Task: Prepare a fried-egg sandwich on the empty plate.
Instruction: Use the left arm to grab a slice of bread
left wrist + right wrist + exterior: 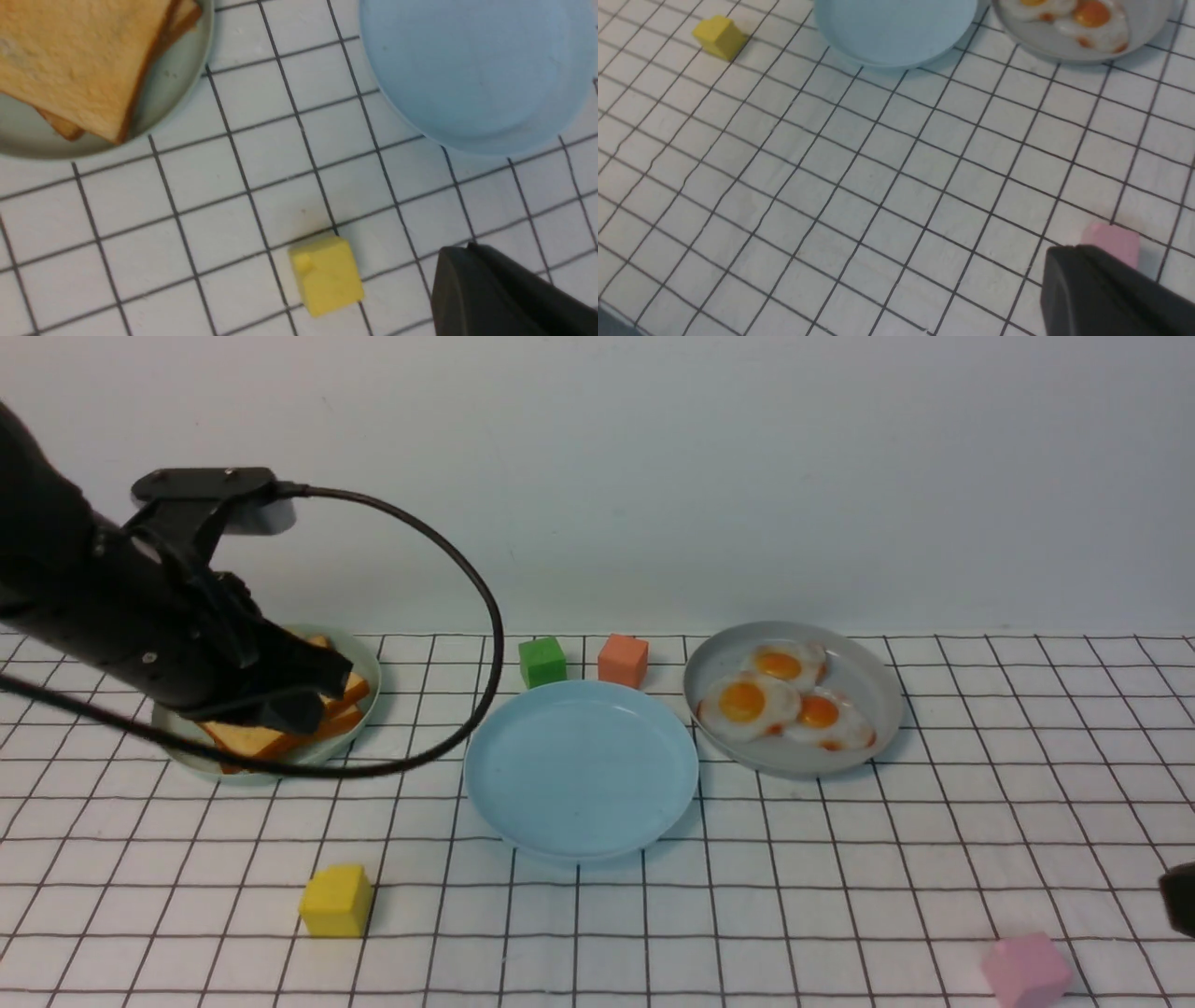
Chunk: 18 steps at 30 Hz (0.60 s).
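The light blue plate (581, 775) lies in the middle of the table with nothing on it; it also shows in the left wrist view (476, 65) and the right wrist view (896, 28). No sandwich is in view. Golden-brown toast slices (247, 739) are stacked on the pale green plate (373, 681) at the left, also seen in the left wrist view (70, 60). Three fried eggs (744, 703) lie on the grey plate (864, 686) at the right. My left gripper (303, 698) hovers in front of the toast, shut and empty (467, 249). My right gripper (1178, 896) is shut and empty (1064, 252) at the right edge.
A green cube (542, 661) and an orange cube (623, 659) stand behind the blue plate. A yellow cube (336, 901) sits front left, a pink cube (1027, 971) front right, just by my right gripper. A black cable (485, 616) loops from my left arm.
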Each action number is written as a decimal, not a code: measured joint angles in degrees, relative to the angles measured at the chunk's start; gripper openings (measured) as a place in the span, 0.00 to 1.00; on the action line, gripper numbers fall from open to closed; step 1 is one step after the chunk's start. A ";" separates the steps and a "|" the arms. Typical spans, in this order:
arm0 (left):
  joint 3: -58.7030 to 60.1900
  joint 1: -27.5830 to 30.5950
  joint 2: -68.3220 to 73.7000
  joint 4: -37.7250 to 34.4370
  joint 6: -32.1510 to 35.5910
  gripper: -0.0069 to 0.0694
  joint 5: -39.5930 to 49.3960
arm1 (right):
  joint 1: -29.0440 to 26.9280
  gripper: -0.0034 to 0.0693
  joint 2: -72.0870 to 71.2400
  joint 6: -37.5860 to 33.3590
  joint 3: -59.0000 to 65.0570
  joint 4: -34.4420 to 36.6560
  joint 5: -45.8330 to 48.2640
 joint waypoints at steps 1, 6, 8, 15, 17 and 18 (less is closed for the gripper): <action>-1.48 0.00 1.71 1.79 -0.73 0.07 -0.15 | 1.00 0.03 0.84 -0.14 -0.29 -0.25 -0.05; -11.68 0.14 14.77 12.71 -5.40 0.08 -0.48 | 4.42 0.04 2.95 -2.06 -0.34 -1.12 0.02; -15.38 0.66 18.81 14.67 -6.62 0.11 0.05 | 4.53 0.04 2.95 -2.72 -0.34 -1.31 0.02; -24.94 2.23 27.68 17.10 -4.41 0.39 3.15 | 4.53 0.04 2.90 -2.96 -0.36 -1.53 0.22; -25.57 2.25 28.95 17.10 -1.63 0.50 3.08 | 4.53 0.04 2.90 -2.96 -0.36 -1.53 0.17; -25.64 2.25 29.30 17.10 -0.44 0.53 3.01 | 4.53 0.05 2.90 -2.96 -0.36 -1.58 0.17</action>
